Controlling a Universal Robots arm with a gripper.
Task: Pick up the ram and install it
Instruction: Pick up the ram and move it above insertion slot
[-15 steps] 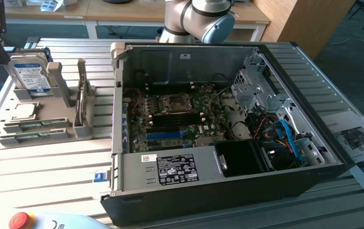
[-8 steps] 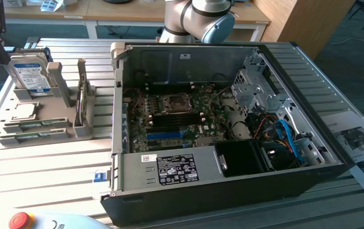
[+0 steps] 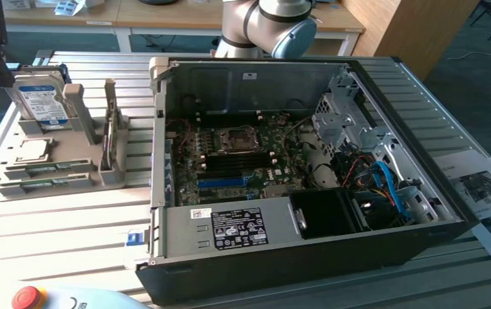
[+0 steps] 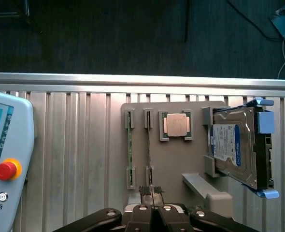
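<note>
- Green and thin, the ram (image 4: 149,150) sits on edge in a narrow slot of the grey holder (image 4: 181,164), gripped by a small clip at each end.
- A second ram stick (image 4: 129,150) lies parallel just beside it, on the side away from the processor chip (image 4: 176,124).
- The chip rests flat in a square recess next to the ram. Beyond it, a silver-and-blue hard drive (image 4: 236,145) leans in its bracket at the holder's end.
- The claw (image 4: 151,190) is closed. Its dark ribbed pads (image 4: 145,190) press together with only a thin seam between them and nothing is held.
- In the wrist view the claw's tips line up with the ram, just past one of its ends. They hang well above it.
- The holder stands on the slatted metal table (image 3: 73,225), to the exterior view's left of the open computer case (image 3: 332,264).
- Inside the case the motherboard (image 3: 267,164) lies flat, well apart from the ram.
- A teach pendant (image 3: 65,301) with a red button lies on the table near the case's corner.
- The robot arm (image 3: 271,22) rises behind the case.
</note>
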